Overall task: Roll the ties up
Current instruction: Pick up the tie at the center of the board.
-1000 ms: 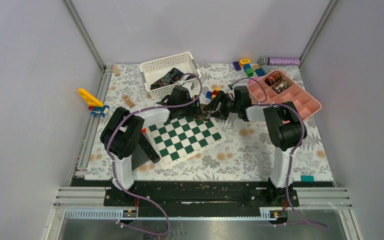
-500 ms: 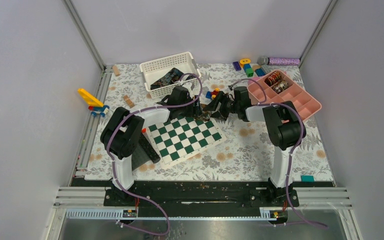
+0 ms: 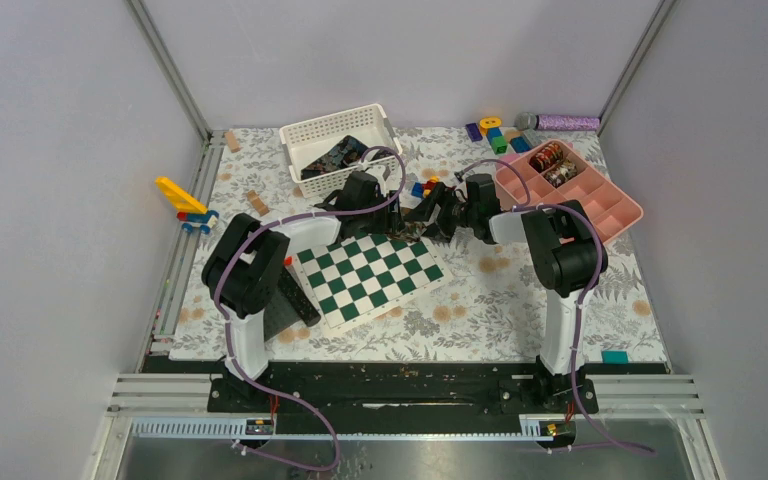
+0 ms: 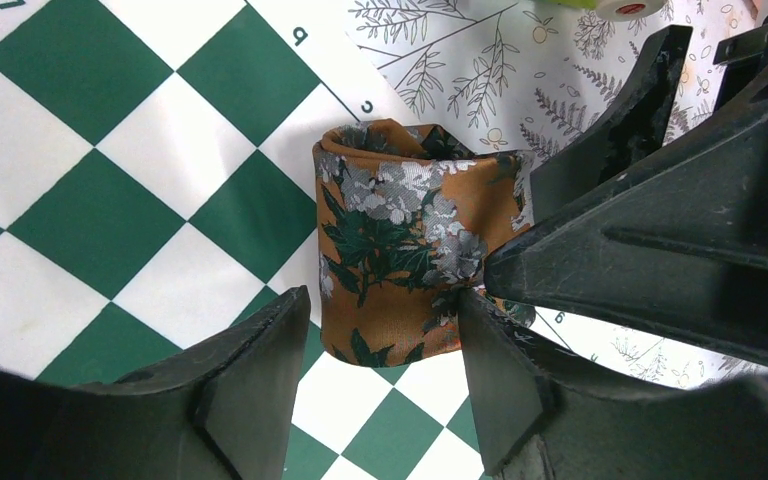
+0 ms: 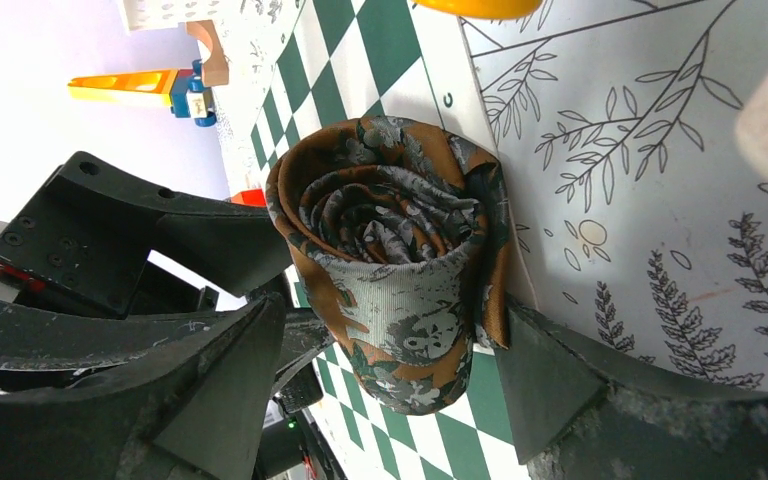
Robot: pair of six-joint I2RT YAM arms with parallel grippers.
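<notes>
Rolled tie point(image 4: 395, 250) between jaws of left tool point(image 4: 385, 315) and right tool point(image 5: 390, 320), grips unclear.

Both arms stretched forward and angled inward, left gripper point(image 4: 382, 300) and right gripper point(image 5: 392, 315) meeting, jaws apart

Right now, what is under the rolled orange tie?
The rolled tie sits over the chessboard edge and partly over the floral table cover. Whatever is directly beneath the coil is hidden.
</notes>
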